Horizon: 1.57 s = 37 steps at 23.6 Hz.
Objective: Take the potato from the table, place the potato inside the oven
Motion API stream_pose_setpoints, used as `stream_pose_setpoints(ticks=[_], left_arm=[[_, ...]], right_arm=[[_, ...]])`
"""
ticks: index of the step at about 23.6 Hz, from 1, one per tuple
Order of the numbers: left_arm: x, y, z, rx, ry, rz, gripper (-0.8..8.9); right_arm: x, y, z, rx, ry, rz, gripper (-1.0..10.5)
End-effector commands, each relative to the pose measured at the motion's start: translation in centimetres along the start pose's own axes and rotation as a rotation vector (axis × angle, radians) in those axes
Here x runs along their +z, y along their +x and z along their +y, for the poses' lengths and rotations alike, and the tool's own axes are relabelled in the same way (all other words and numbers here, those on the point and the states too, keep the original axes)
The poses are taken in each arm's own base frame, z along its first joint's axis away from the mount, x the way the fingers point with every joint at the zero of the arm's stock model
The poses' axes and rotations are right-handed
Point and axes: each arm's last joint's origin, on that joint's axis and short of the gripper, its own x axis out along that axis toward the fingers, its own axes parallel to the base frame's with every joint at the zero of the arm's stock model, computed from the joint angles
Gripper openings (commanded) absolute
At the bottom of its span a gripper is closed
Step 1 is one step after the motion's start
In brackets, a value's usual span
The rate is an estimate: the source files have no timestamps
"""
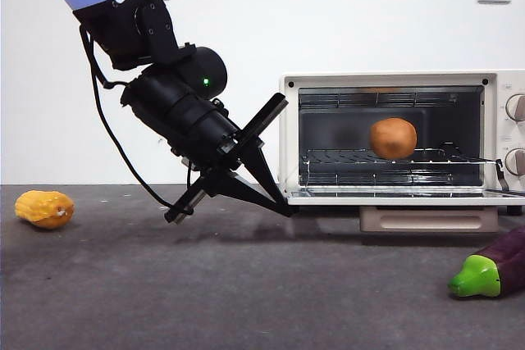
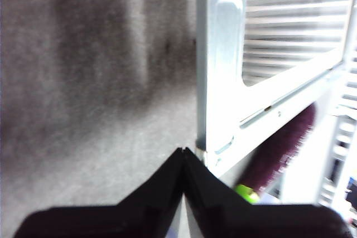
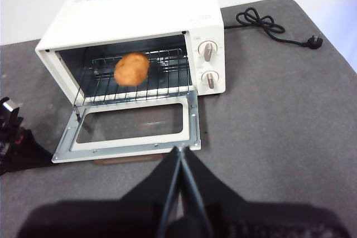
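Note:
The brown-orange potato [image 1: 393, 138] [image 3: 131, 68] lies on the wire rack inside the cream-white oven [image 1: 394, 79] [image 3: 139, 12]. The oven's glass door [image 1: 402, 196] [image 3: 131, 126] [image 2: 217, 82] hangs open and flat. My left gripper [image 1: 285, 209] [image 2: 183, 151] is shut and empty, its tip low by the door's left corner, just above the dark grey table [image 1: 246, 284]. My right gripper [image 3: 179, 150] is shut and empty, high above the table in front of the oven, and does not show in the front view.
A yellow-orange gourd lies at the far left of the table. A purple eggplant [image 1: 492, 272] [image 2: 279, 149] with a green cap lies at the front right, below the door. The oven's black power cord [image 3: 273, 26] trails behind its right side.

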Motion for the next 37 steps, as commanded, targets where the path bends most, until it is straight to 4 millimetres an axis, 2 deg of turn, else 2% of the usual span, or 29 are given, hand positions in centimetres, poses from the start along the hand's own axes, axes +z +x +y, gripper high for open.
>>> stream_pose_setpoints(ticks=[1,8,14,21,26,33,37], left_arm=[[0.1,0.9,0.5,-0.050,-0.003,0.032,-0.06],[0.7,0.5,0.3,-0.129,0.002,0.035,-0.06],[2.0,-0.9,0.4,-0.247,-0.026,0.027,-0.06],[3.5,-2.6,-0.4,-0.295,-0.020,-0.006,-0.06],[4.7,-3.9,-1.9,-0.323,0.014,-0.045,-0.06],[6.3,-6.0,-5.2,-0.356,0.103,-0.128,-0.06],[6.7,-6.8,-6.2,-0.371,0.133,-0.150,-0.06]], right_arm=[[0.0,-0.2,-0.1,0.003,0.009,-0.005,-0.1],[-0.2,-0.2,-0.1,-0.002,0.004,0.013,0.0],[-0.2,-0.2,-0.1,0.001,0.005,0.007,0.0],[0.0,-0.2,-0.1,0.004,0.010,-0.011,0.0],[0.2,-0.2,0.0,0.009,0.015,-0.031,0.0],[0.2,-0.2,0.0,0.001,0.015,-0.032,0.0],[0.2,-0.2,0.0,0.001,0.015,-0.032,0.0]])
